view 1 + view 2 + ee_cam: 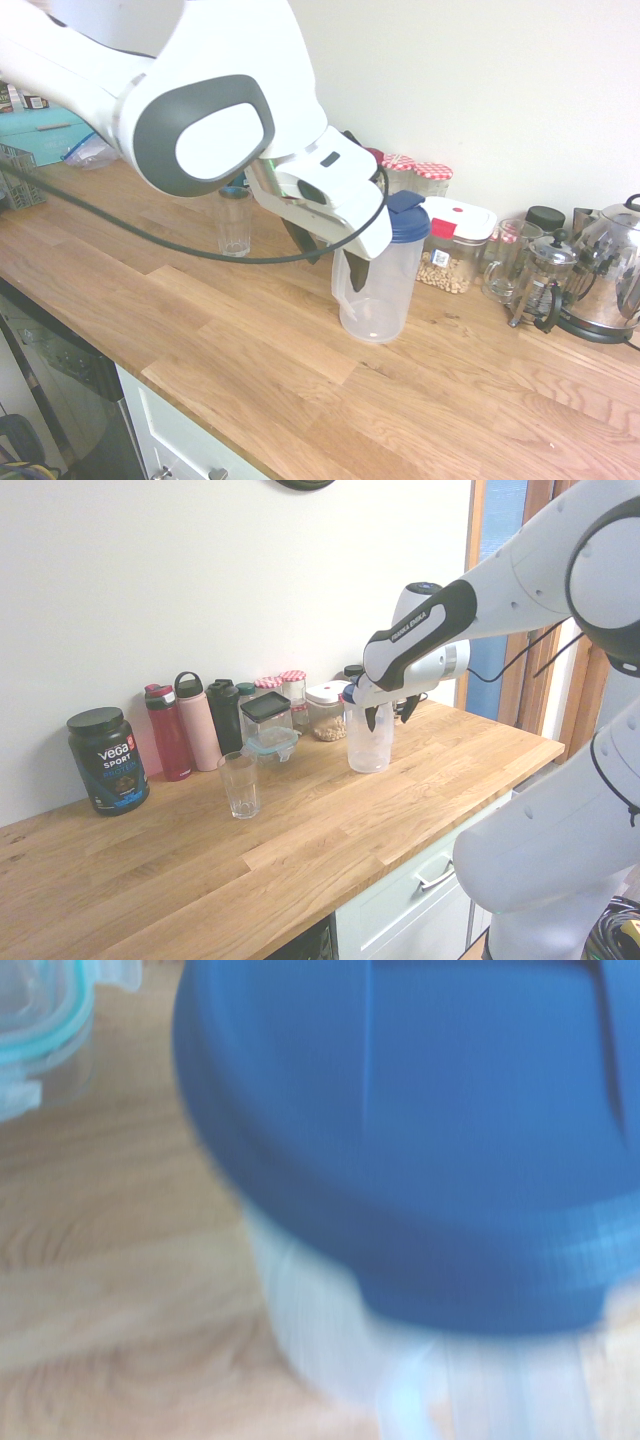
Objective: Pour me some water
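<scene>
First exterior view: open gripper at the lidded pitcher, glass standing apart

First exterior view shows the gripper (330,258) right of centre, tilted down at the handle side of the pitcher (378,305). Its jaws are released, the two fingers spread apart and gripping nothing; whether either one touches the handle (340,280) cannot be told. The clear pitcher stands upright on the wooden counter (250,360), its blue lid (408,223) on top. The drinking glass (234,228), also upright, is left of centre, well apart from the pitcher.

Just beside the pitcher, to its right in the frame, sits a white-lidded container of nuts (448,268). Farther right are a glass mug (503,268), a French press (545,270) and, at the frame's edge, a kettle (605,275).

Second exterior view has the black tub (108,765) at left, then the red bottle (168,738), pink bottle (199,730) and black bottle (226,720) along the wall.

Wrist view is blurred, the lid filling its upper right, with part of a teal-rimmed container (45,1035) at the upper left.
</scene>
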`<action>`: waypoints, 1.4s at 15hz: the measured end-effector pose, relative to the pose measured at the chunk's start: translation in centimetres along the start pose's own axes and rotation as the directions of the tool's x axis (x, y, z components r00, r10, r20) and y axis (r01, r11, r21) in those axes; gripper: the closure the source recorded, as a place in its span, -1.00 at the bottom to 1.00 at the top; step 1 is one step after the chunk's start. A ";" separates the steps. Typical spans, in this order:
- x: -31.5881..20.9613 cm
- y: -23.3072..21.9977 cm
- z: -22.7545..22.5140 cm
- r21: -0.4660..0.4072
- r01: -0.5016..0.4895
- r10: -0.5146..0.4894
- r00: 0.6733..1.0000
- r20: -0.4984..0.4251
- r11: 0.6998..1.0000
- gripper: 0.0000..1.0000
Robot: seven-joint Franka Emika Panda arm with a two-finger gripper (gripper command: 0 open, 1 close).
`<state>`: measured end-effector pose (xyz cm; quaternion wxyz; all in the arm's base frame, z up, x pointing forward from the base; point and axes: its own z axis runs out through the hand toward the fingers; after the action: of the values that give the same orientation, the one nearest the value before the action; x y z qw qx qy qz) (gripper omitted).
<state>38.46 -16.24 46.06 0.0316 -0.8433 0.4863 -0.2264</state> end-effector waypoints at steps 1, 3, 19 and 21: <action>0.4 -0.4 0.1 -0.001 0.004 -0.004 1.000 -0.001 1.000 1.00; 0.7 -0.9 0.3 -0.002 0.009 -0.009 1.000 -0.001 1.000 1.00; -0.1 -1.6 0.6 -0.009 0.035 -0.035 0.999 0.006 0.999 1.00; -0.1 -1.5 0.4 -0.011 0.034 -0.034 0.999 0.014 0.999 1.00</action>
<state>39.77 -15.49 46.03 0.0263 -0.8532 0.4729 -0.2184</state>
